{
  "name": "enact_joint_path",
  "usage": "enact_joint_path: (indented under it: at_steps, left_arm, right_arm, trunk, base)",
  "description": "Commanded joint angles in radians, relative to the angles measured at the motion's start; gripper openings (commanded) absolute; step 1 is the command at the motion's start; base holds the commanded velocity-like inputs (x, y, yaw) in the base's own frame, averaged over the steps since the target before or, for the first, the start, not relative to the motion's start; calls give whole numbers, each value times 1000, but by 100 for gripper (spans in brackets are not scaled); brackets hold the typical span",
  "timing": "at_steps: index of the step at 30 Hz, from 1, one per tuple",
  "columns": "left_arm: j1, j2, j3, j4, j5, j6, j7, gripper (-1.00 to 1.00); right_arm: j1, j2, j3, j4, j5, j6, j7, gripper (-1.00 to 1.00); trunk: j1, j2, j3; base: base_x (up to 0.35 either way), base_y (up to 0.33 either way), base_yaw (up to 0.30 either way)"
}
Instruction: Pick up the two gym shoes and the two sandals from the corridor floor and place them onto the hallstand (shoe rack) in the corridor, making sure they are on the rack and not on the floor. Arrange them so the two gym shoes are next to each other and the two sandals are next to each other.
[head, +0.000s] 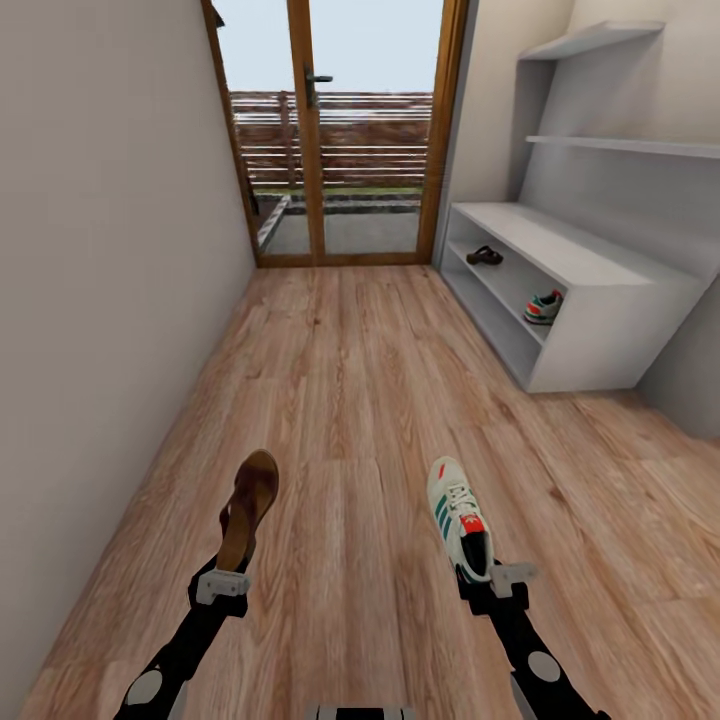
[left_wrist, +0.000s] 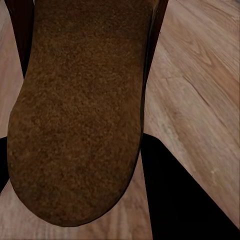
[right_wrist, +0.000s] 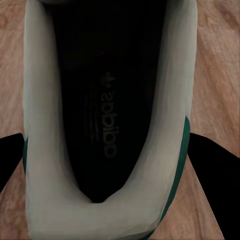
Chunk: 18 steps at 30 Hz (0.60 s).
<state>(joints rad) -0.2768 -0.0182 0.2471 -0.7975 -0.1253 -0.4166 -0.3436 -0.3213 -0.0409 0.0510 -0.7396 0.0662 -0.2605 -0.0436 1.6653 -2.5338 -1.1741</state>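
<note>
Evidently the robot is bringing the second half of each pair toward the rack (head: 600, 290), which stands well ahead and to its right against the wall. The left gripper (head: 222, 585) is clamped on the heel end of a sandal (head: 248, 510), held up off the floor (head: 340, 400) with its toe pointing toward the rack's end of the corridor; up close, its tan sole (left_wrist: 80, 110) faces the wrist camera. The right gripper (head: 497, 580) is clamped on the heel of a gym shoe (head: 458, 515), carried the same way, the dark lining (right_wrist: 105, 110) open to its camera. Holding both by the heel keeps the toes free to slide into a shelf first. On the rack, another sandal (head: 484, 255) lies on the upper shelf toward the door, and another gym shoe (head: 544, 307) on the shelf nearer the robot, well apart, so each carried shoe has room beside its mate.
</note>
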Motion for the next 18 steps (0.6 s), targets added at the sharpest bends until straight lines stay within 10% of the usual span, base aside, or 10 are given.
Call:
enact_joint_path:
  at_steps: [1, 18]
  left_arm:
    - [-1, -2, 8, 0, -13, -5, -6, -100]
    - [-1, -2, 11, 0, -13, -5, -6, -100]
  right_arm:
    - [-1, -1, 3, 1, 7, -2, -6, -100]
    - [-1, -2, 3, 3, 8, -2, -6, -100]
  trunk:
    - [0, 0, -1]
    - [0, 0, -1]
  base:
    - [325, 0, 0]
    - [325, 0, 0]
